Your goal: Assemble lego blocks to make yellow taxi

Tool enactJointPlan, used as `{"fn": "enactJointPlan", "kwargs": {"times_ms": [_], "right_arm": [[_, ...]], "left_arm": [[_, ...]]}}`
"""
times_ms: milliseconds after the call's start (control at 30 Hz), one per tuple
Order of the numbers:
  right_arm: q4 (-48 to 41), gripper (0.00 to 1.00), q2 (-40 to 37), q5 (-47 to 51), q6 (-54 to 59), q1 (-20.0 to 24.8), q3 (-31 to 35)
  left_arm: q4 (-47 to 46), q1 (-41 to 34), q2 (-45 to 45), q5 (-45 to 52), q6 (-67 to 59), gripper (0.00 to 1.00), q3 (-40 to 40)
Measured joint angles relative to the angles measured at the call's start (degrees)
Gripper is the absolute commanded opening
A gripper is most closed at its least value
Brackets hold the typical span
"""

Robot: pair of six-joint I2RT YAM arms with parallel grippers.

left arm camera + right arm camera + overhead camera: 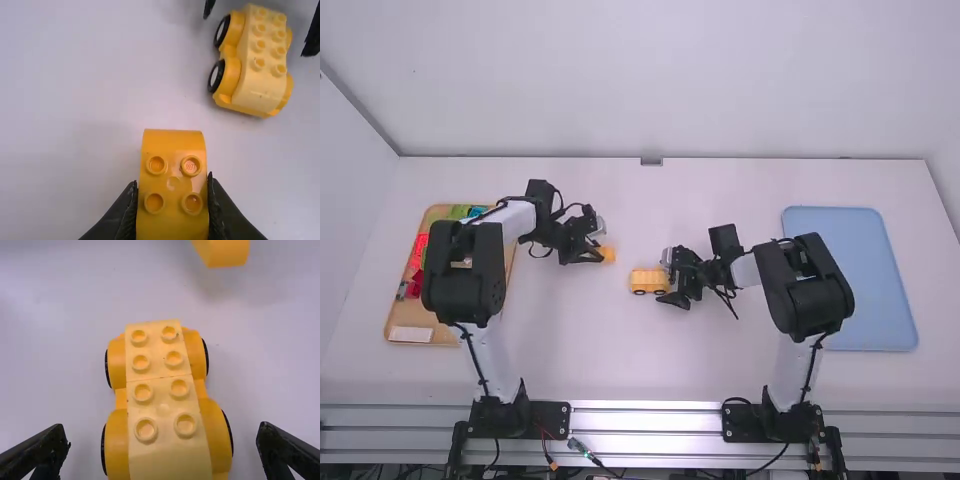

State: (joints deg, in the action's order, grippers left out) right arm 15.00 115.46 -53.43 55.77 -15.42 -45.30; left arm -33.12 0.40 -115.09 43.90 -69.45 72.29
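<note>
My left gripper [596, 254] is above the table's left-middle area, shut on a yellow-orange brick [608, 254]. In the left wrist view that brick [173, 185] has four studs and a curved end, pinched in the left gripper [173, 192]. The yellow wheeled car [648, 281] stands on the table near the middle, apart from the held brick; in the right wrist view the car [162, 390] carries light yellow bricks with studs on top. My right gripper [666, 283] is at the car's right end, its fingers open on both sides of the car, also in its own view [164, 442].
A wooden tray [417, 335] with red, green and blue pieces lies at the left, partly under the left arm. On the right lies a blue tray [860, 280], partly behind the right arm. The two grippers are close together near the table's middle.
</note>
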Motion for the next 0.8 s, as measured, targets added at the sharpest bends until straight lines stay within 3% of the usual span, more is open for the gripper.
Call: {"fn": "enactJointPlan", "kwargs": {"times_ms": [233,333,433,567,800], "right_arm": [[15.21,0.99,0.0,1.31,-3.19,-1.14,5.09],[25.44,0.99,0.26,1.77,-5.73,-1.36,9.66],[29.62,0.99,1.09,1.81,-8.07,-0.57,12.35],[27.17,0.99,2.43,1.95,-10.03,0.83,12.22],[18.38,0.99,6.62,-1.88,-8.13,1.57,3.43]], "left_arm": [[-1.6,-4.13,0.57,0.31,0.83,0.02,0.26],[-6.19,-7.17,0.57,-0.9,0.94,0.02,2.4],[-9.42,-8.72,0.57,-1.2,0.92,0.02,5.27],[-10.38,-8.9,0.57,-0.81,0.9,0.02,7.23],[-5.95,-8.52,0.57,1.31,0.9,0.02,5.51]]}}
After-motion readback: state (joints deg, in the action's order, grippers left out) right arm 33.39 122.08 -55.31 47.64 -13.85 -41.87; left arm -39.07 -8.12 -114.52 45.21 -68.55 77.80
